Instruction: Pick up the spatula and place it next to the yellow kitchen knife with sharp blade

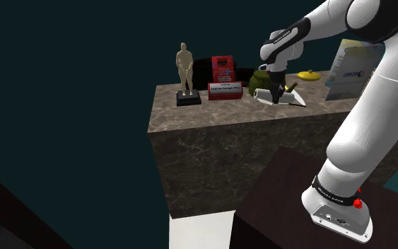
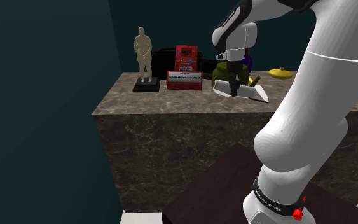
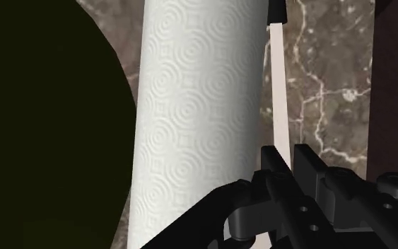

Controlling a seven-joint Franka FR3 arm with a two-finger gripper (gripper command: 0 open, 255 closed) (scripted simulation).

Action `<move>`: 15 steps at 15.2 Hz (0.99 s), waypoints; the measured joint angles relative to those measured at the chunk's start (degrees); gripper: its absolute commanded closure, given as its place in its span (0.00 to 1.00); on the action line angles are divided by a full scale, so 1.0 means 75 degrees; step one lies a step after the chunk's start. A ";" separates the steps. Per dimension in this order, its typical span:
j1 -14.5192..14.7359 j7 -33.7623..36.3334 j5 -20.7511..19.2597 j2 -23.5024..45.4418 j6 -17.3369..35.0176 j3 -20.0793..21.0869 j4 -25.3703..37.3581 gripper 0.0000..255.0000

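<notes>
The spatula (image 3: 279, 99) is a thin pale strip with a black end, lying on the marble counter (image 1: 211, 113) right beside a white paper towel roll (image 3: 197, 106) that lies on its side. My gripper (image 3: 291, 170) is down at the counter with its fingers drawn together on the near end of the strip. In the shoulder view the gripper (image 1: 278, 93) stands over the roll (image 1: 289, 100). A yellow lid with a knob lies farther back, toward that view's right. The second exterior view has the gripper (image 2: 234, 86) at the roll (image 2: 244, 93), with the yellow object (image 2: 281, 73) behind.
A dark olive round pot (image 1: 259, 83) stands just behind the roll. A tan figurine (image 1: 185, 67) on a black base and a red box (image 1: 223, 71) with a sign stand to the shoulder view's left. A white-blue carton (image 1: 353, 71) is at the right.
</notes>
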 measured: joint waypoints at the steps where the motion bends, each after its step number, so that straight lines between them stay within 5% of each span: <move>1: 0.0005 -0.0001 0.0024 0.0047 0.0104 0.0008 -0.0065 1.00; 11: -0.0042 -0.0084 0.0134 0.0339 0.0211 -0.0001 -0.0222 1.00; 12: -0.0046 -0.0090 0.0136 0.0341 0.0223 -0.0001 -0.0236 0.00; 15: -0.0059 -0.0116 0.0144 0.0367 0.0129 -0.0011 -0.0242 0.00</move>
